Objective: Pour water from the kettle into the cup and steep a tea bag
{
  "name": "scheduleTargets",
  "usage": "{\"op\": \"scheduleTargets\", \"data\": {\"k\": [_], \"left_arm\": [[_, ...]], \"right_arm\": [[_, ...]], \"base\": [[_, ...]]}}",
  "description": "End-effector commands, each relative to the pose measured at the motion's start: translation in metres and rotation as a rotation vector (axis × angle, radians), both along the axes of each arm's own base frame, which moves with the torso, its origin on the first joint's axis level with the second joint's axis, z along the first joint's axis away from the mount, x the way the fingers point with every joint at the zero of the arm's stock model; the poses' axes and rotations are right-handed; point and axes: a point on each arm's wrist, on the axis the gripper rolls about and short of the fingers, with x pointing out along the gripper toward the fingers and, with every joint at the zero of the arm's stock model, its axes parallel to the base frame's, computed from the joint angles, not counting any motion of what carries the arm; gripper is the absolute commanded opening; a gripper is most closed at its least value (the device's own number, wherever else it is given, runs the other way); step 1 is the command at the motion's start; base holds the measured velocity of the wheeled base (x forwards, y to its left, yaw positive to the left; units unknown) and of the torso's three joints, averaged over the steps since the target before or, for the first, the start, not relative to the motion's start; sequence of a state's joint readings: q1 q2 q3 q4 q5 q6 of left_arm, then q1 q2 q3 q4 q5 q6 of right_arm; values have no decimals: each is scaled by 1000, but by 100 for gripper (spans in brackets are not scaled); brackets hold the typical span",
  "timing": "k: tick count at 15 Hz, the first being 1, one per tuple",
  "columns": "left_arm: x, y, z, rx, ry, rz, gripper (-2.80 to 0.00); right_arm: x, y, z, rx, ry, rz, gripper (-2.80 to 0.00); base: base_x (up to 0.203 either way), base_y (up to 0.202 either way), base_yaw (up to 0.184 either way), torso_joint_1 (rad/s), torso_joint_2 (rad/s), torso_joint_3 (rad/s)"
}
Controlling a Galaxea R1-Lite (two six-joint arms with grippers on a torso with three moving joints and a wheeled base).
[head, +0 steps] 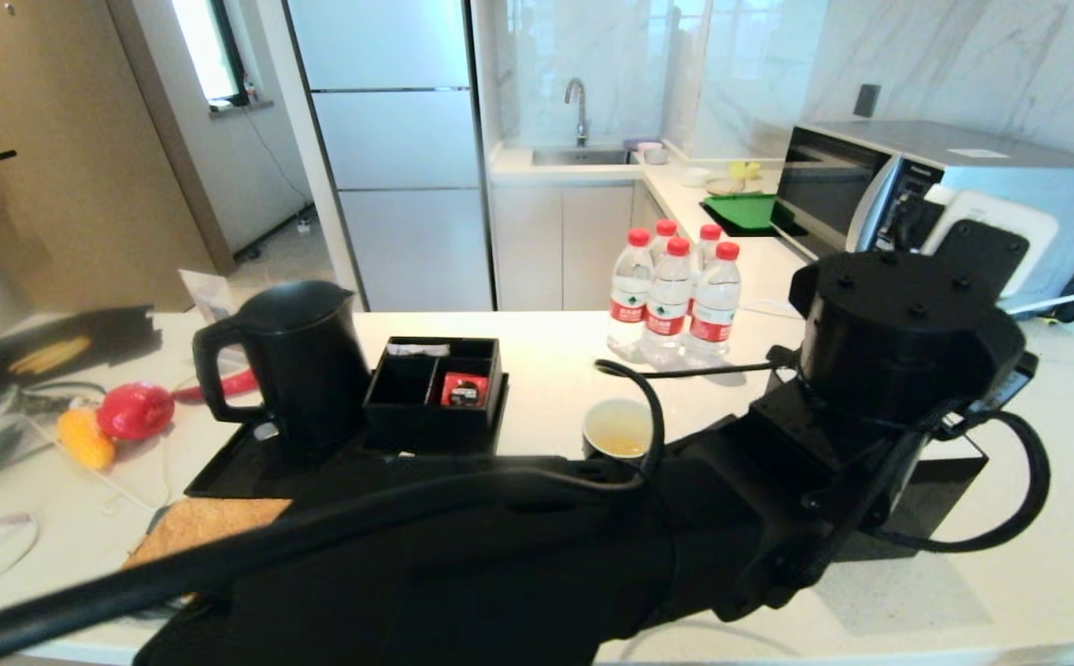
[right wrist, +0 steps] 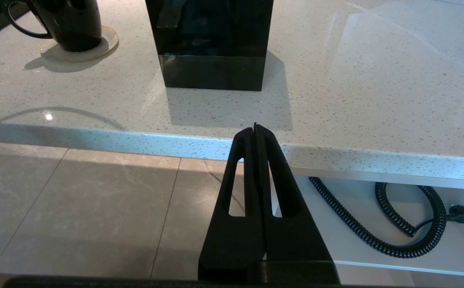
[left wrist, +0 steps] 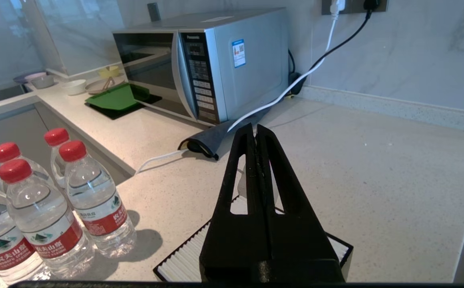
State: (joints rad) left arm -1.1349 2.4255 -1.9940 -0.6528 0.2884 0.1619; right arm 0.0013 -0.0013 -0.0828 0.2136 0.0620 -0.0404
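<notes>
Your left gripper (left wrist: 255, 130) is pressed fully closed, and nothing shows between the tips in its wrist view. It hangs over the black tissue box (left wrist: 184, 260), pointed out toward the microwave (left wrist: 216, 64), with the bottles (left wrist: 48, 208) off to one side. In the head view its arm lies right across the front of the worktop (head: 537, 361), and a loose loop of cable (head: 634, 407) arcs just over the cup (head: 618, 428).

That's your worry. Swing the arm and that cable, or the forearm itself, could clip the rim and tip the cup, which already holds pale yellowish water (head: 620, 435). The arm also blocks your view of the cup's near side, so any reach there is partly blind. I can't see a tea bag or its string anywhere, so don't assume it's in the cup.

The cup sits on the kettle side of the gripper, near the arm, out of the left wrist view altogether. The kettle (head: 301, 365) stands upright on its tray (head: 222, 476), well away from the gripper, beside the divided box (head: 435, 384) with a red sachet (head: 464, 390).

Your right gripper (right wrist: 255, 129) is closed too, parked off the worktop's edge, above the floor.
</notes>
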Motion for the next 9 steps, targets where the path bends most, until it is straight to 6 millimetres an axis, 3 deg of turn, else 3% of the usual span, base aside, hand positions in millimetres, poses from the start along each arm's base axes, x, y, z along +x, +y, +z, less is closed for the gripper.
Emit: {"op": "scheduleTargets", "data": {"k": [1, 9], "left_arm": [[3, -1, -4, 5, 1, 3, -280], [7, 0, -4, -37, -19, 17, -280]], "right_arm": [[0, 0, 0, -1, 2, 1, -280], [0, 0, 0, -1, 2, 1, -280]], "base": [[0, 0, 0, 0, 0, 0], [0, 0, 0, 0, 0, 0]]}}
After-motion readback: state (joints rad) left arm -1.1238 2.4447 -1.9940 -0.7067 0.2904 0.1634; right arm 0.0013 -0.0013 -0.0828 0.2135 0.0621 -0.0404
